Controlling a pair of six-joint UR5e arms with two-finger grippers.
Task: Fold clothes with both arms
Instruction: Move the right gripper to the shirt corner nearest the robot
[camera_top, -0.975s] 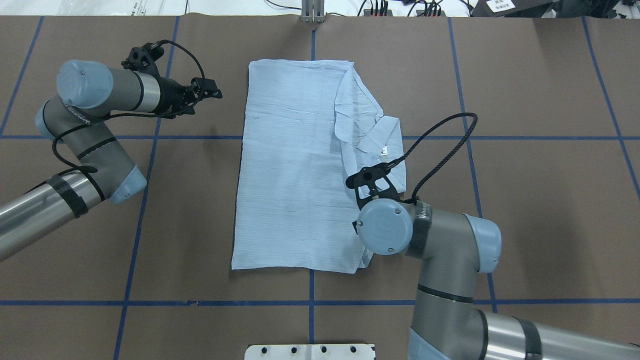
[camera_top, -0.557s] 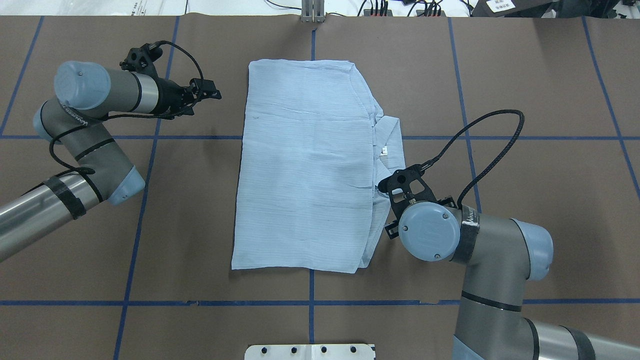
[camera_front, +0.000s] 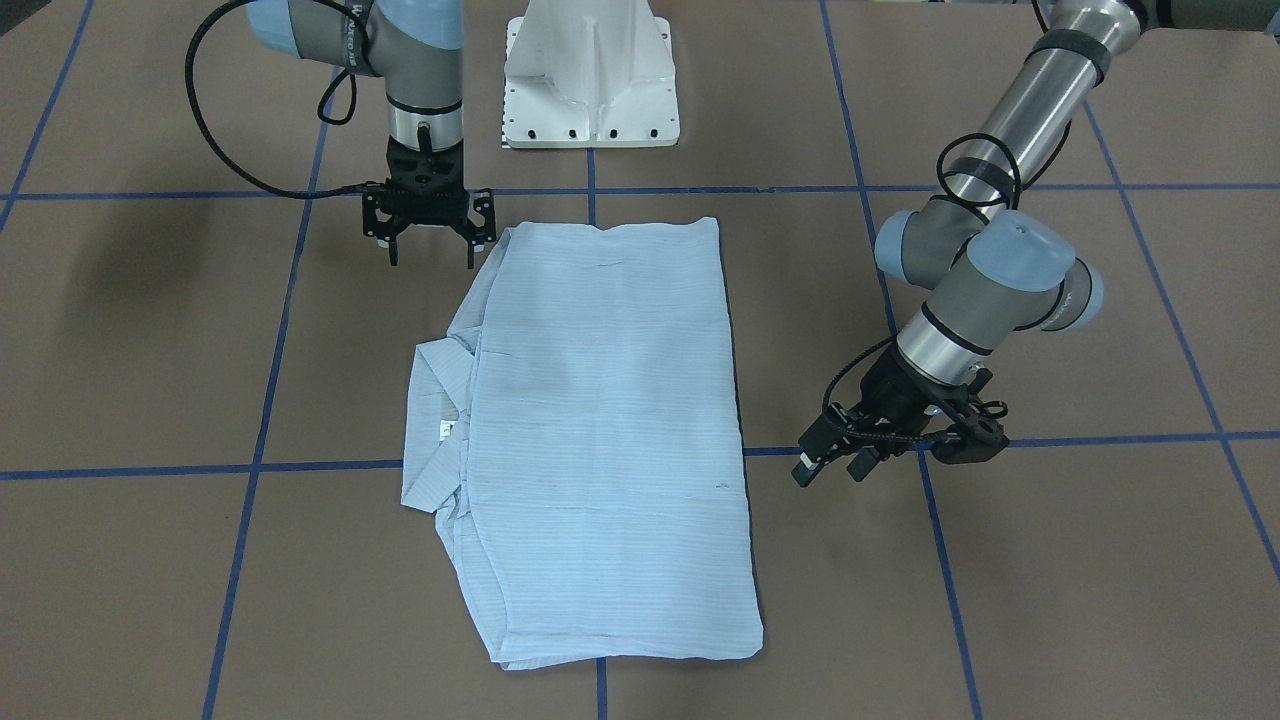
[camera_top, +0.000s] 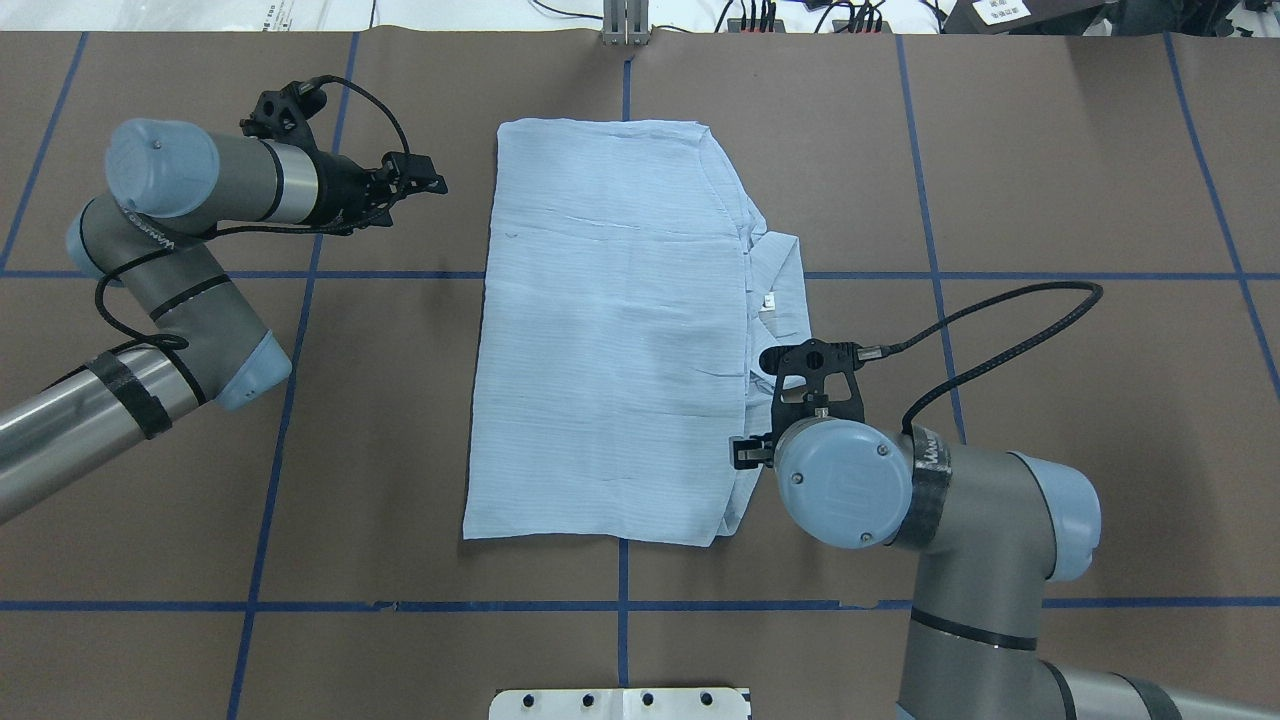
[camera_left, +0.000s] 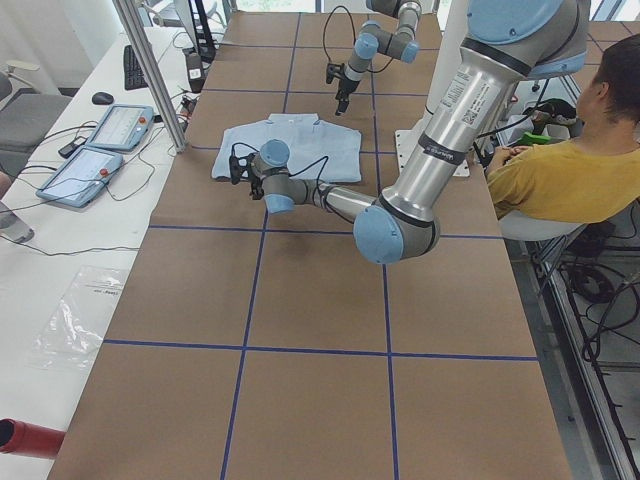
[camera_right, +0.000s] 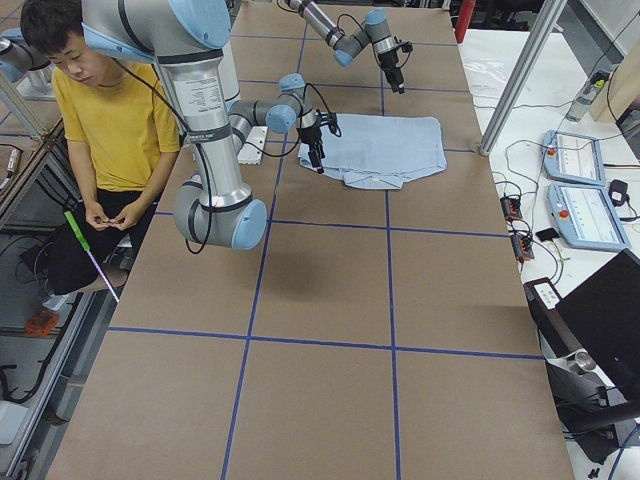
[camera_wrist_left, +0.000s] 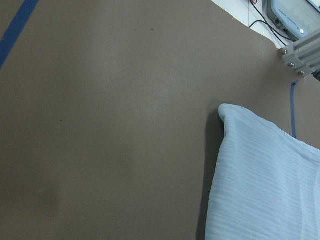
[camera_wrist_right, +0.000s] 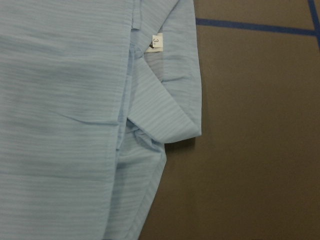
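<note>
Right gripper (camera_front: 431, 262) hangs just off the shirt's (camera_top: 610, 340) near right corner, spread and empty. The shirt lies mid-table as a long rectangle, collar (camera_top: 778, 285) jutting past its right edge. A crosswise fold looks next, and it calls for pinching corners. Left gripper (camera_front: 828, 472) waits off the shirt's far left edge, spread and empty. Table (camera_top: 1050, 150) shows on every side of the shirt.

Bright, even light from above. A thin dark shadow runs beside the shirt (camera_wrist_left: 260, 190); a faint shadow patch darkens the table (camera_front: 120, 330) near its right edge. Wrist views seem slightly soft.
</note>
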